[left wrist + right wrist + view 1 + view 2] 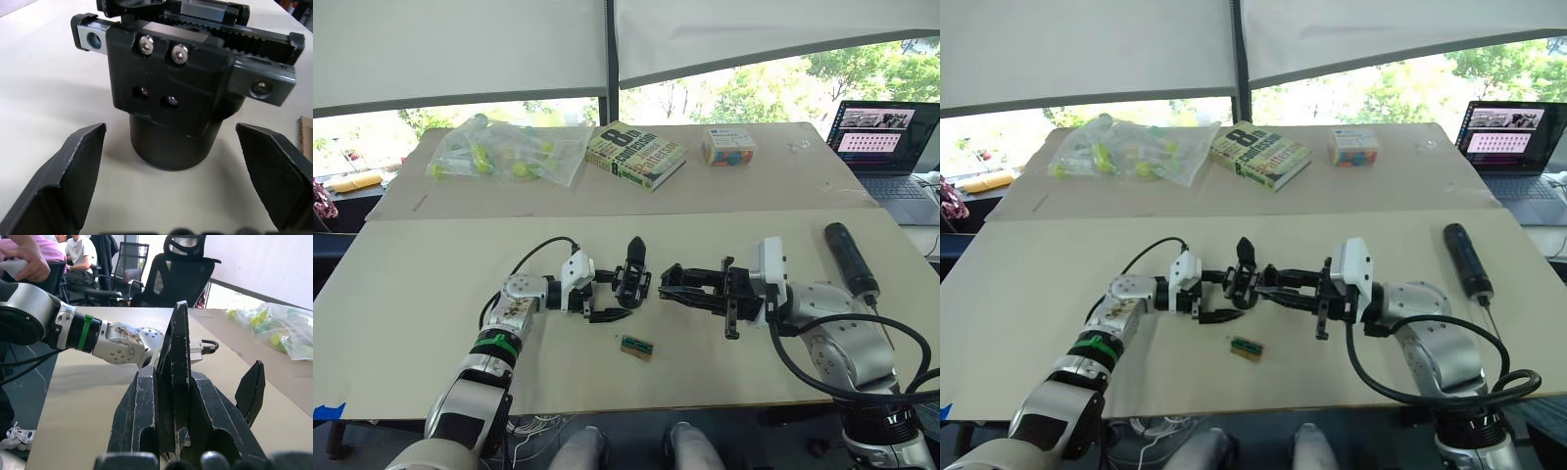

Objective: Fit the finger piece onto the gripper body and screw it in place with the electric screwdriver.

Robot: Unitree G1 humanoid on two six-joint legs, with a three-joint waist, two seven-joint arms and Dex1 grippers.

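On the pale surface (pixel 411 294), a small green-and-brown block (pixel 636 347) lies nearest the camera. Behind it, the left gripper (pixel 607 296) holds its jaws open on either side of the gripper body (pixel 632 279), which stands upright with its finger pointing up. The right gripper (pixel 677 286) has its jaws closed on the finger piece (pixel 174 382), long axis along the jaws, tip toward the body. A misaligned approach could topple the ungripped body. Farther right, the electric screwdriver (pixel 849 258) lies untouched, bit toward the robot.
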